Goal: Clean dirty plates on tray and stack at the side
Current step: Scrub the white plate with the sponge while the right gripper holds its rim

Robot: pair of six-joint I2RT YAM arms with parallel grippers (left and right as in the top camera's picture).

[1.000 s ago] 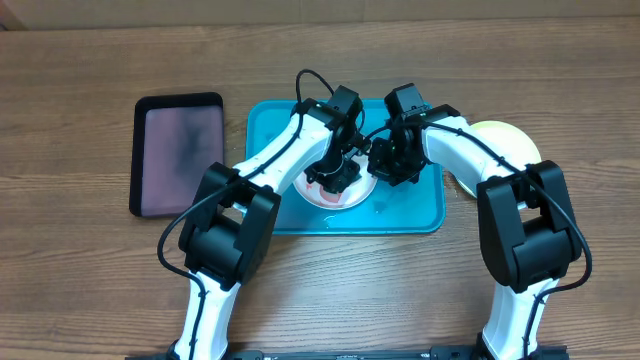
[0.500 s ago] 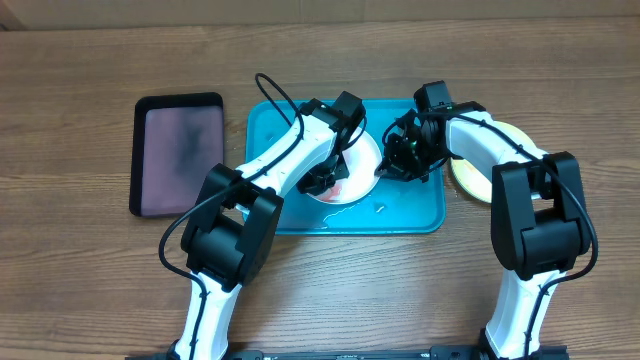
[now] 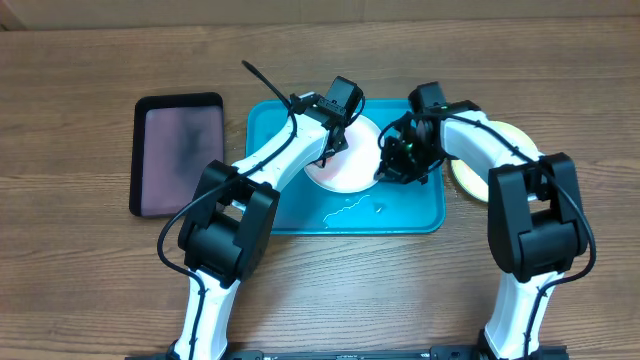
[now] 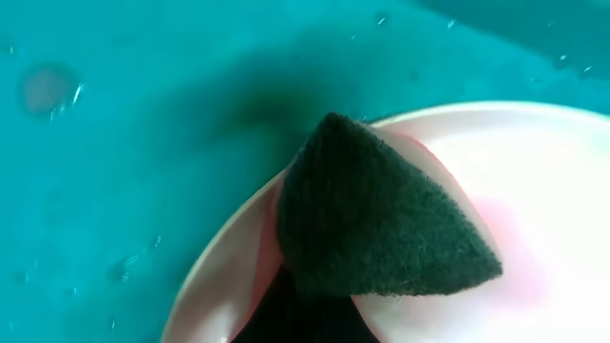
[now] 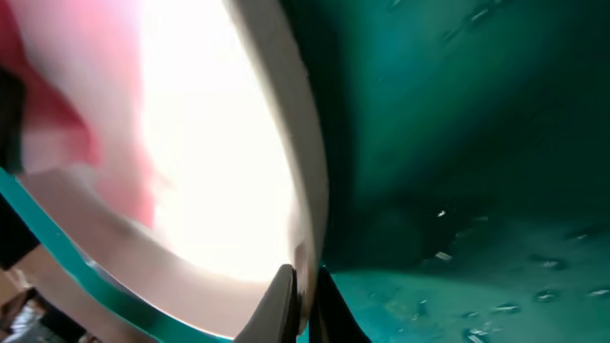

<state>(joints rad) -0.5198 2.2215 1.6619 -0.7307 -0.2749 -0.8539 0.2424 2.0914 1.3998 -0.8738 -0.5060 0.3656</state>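
Since half a second ago the left pincer has moved to the far side of the white plate, and the red smear seen there has mostly gone; only pink shows near the sponge. A wet streak now lies on the tray, nearer than both pincers. The left pincer grasps the sponge, pressed on the plate's rim. The right pincer is clenched on the white plate's right rim and holds it tilted above the tray. A pale yellow plate lies right of that pincer, off the tray, on the wooden table. A black tray sits well left of the left pincer.
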